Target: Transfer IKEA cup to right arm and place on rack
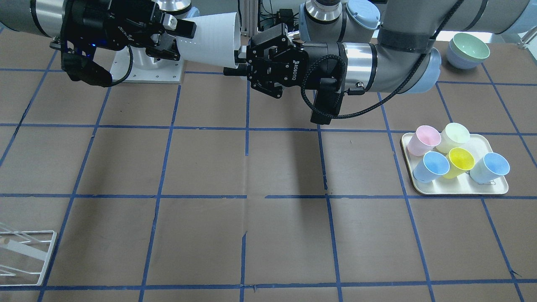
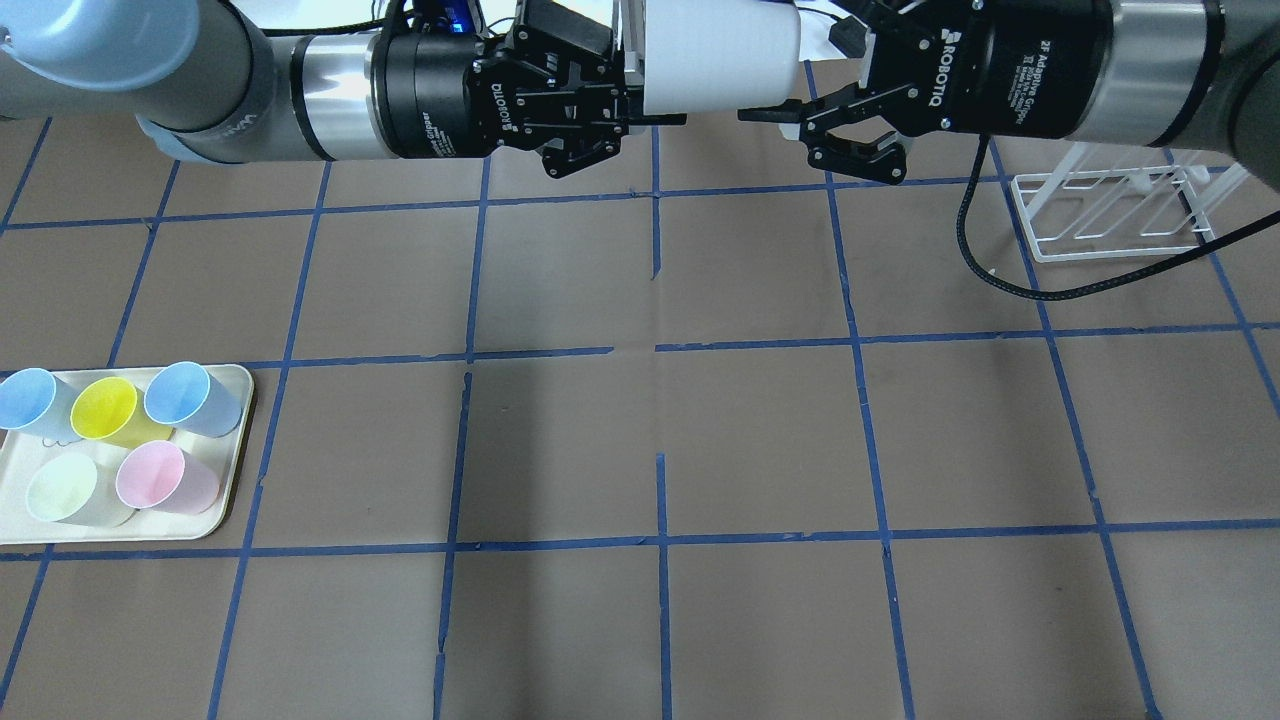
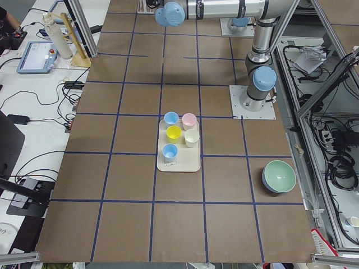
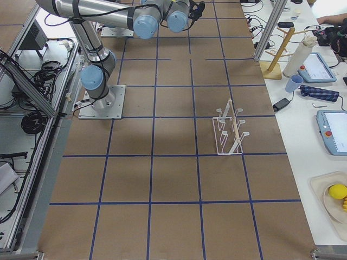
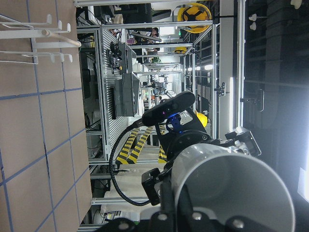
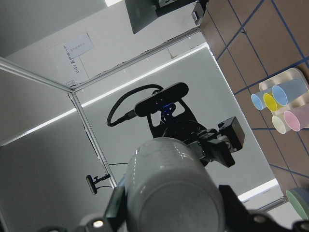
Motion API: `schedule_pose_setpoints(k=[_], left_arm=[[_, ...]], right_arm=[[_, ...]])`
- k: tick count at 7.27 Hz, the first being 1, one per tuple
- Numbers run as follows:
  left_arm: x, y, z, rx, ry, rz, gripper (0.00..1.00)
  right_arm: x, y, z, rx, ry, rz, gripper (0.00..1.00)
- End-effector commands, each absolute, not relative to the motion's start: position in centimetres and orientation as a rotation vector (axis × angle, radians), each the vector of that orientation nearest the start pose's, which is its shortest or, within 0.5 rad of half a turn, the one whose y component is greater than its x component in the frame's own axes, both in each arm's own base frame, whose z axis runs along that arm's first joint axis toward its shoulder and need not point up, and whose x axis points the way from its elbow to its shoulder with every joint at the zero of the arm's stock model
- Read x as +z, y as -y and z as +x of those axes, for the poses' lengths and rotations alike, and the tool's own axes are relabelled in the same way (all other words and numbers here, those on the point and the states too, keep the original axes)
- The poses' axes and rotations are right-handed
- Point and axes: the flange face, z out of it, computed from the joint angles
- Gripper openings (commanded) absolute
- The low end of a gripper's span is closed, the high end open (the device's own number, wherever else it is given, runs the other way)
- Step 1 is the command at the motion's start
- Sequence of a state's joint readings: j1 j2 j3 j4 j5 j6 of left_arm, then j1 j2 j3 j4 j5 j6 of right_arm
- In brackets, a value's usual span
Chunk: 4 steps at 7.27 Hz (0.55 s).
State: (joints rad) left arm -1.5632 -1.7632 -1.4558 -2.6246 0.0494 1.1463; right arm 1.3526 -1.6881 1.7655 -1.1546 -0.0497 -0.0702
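The pale grey IKEA cup (image 1: pixel 209 40) hangs on its side high above the table's back edge, between the two grippers. It also shows in the overhead view (image 2: pixel 715 50). My left gripper (image 1: pixel 242 63) is shut on the wall at the cup's wide rim. My right gripper (image 1: pixel 182 42) is closed on the cup's narrow base, and its lower finger touches the cup in the overhead view. The white wire rack (image 2: pixel 1110 215) stands on the table under the right arm; it also shows in the exterior right view (image 4: pixel 230 130).
A cream tray (image 2: pixel 30 530) with several pastel cups, such as a yellow cup (image 2: pixel 105 408), lies on the robot's left side. Stacked bowls (image 1: pixel 467 50) sit near the left arm's base. The right arm's black cable (image 2: pixel 1050 290) hangs down beside the rack.
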Motion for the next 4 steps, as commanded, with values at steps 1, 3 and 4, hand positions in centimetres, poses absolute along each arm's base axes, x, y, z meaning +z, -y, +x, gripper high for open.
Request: schedule_pose_setpoints(k=[1, 3, 4], left_arm=[[46.5, 51.1, -22.8, -0.052, 1.595, -0.011, 1.00], [47.1, 51.1, -22.7, -0.094, 1.597, 0.034, 1.00], [47.2, 51.4, -22.6, -0.091, 1.598, 0.035, 1.00]], right_arm=[[50.4, 47.0, 13.0, 0.165, -1.537, 0.497, 0.19], [50.5, 47.7, 10.1, 0.111, -1.529, 0.535, 0.19], [50.6, 48.0, 8.8, 0.091, -1.521, 0.555, 0.20]])
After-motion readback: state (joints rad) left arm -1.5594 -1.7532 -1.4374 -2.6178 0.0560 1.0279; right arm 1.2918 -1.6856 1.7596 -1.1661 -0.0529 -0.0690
